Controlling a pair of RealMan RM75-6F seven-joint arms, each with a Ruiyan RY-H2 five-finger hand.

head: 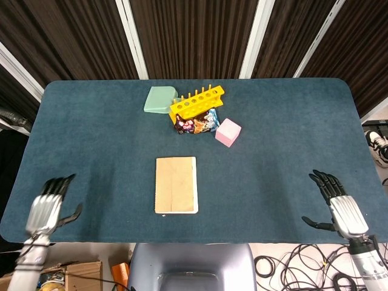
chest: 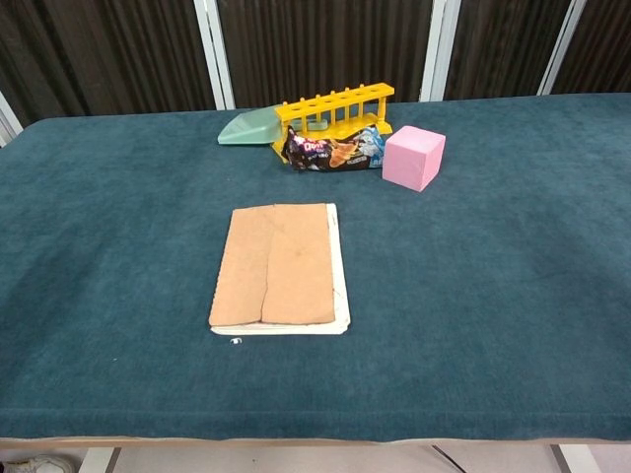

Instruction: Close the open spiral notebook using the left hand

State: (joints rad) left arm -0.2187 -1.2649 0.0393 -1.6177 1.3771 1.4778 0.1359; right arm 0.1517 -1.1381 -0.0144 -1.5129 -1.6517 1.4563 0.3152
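In the middle of the frame, slightly toward the bottom, the spiral notebook (head: 176, 185) lies shut on the dark teal table (head: 91, 139), its brown cover up and white page edges showing along its right and lower sides. Nothing touches it. At the lower left corner of the head view the left hand (head: 47, 206) hangs over the table's near left corner, well apart from the notebook, fingers spread and holding nothing. At the lower right the right hand (head: 341, 205) sits over the table's near right edge, its fingers likewise apart and bare. The chest view shows neither hand. Toward the upper middle stands a yellow tube rack (head: 196, 102), with a pale green wedge (head: 160, 99) just to its left, a snack packet (head: 197, 123) against its lower side, and a pink cube (head: 228, 132) beside the packet.
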